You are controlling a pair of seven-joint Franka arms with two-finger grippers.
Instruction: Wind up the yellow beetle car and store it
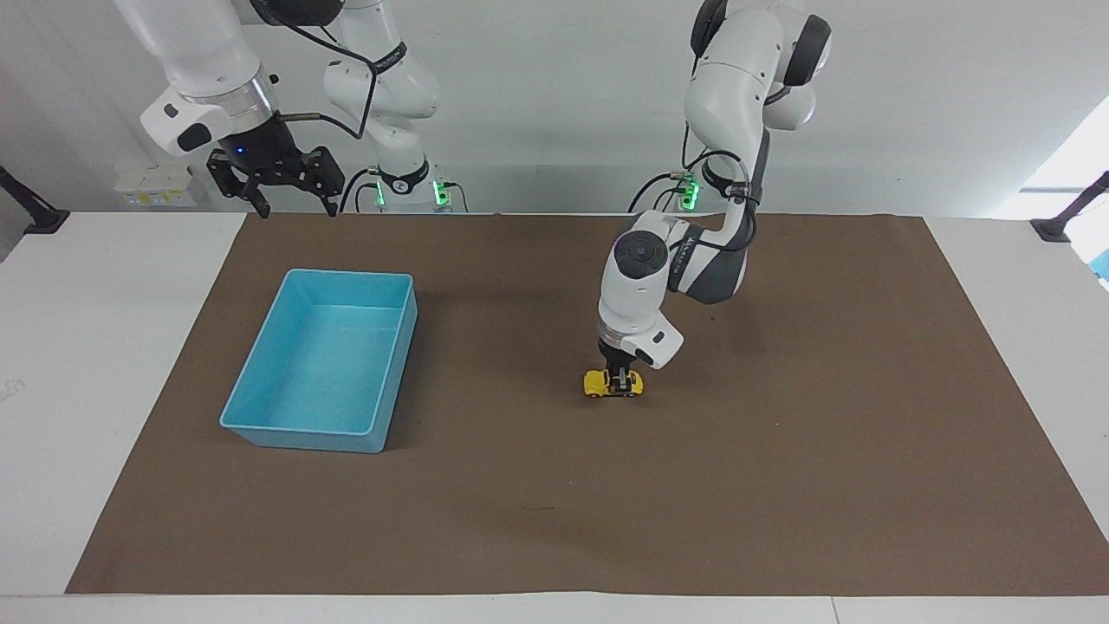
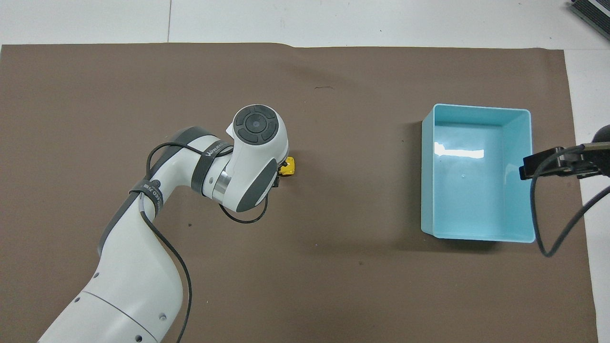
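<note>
One yellow beetle car [image 1: 612, 383] on the mat, clamped within the closed left end effector [image 1: 621, 379].

Facing view: a high camera is looking across the table at both robots, taking in the whole brown mat [image 1: 780, 485], the arm bases and the wall.

Overhead view: a camera above the robots' end is looking forward and steeply down, framing the mat [image 2: 357, 286] more closely.

Shared: both are covering the mat, the light blue bin [image 1: 260, 414] [image 2: 476, 236] and the left arm [image 1: 641, 286] [image 2: 143, 247], turned half round between them.
</note>
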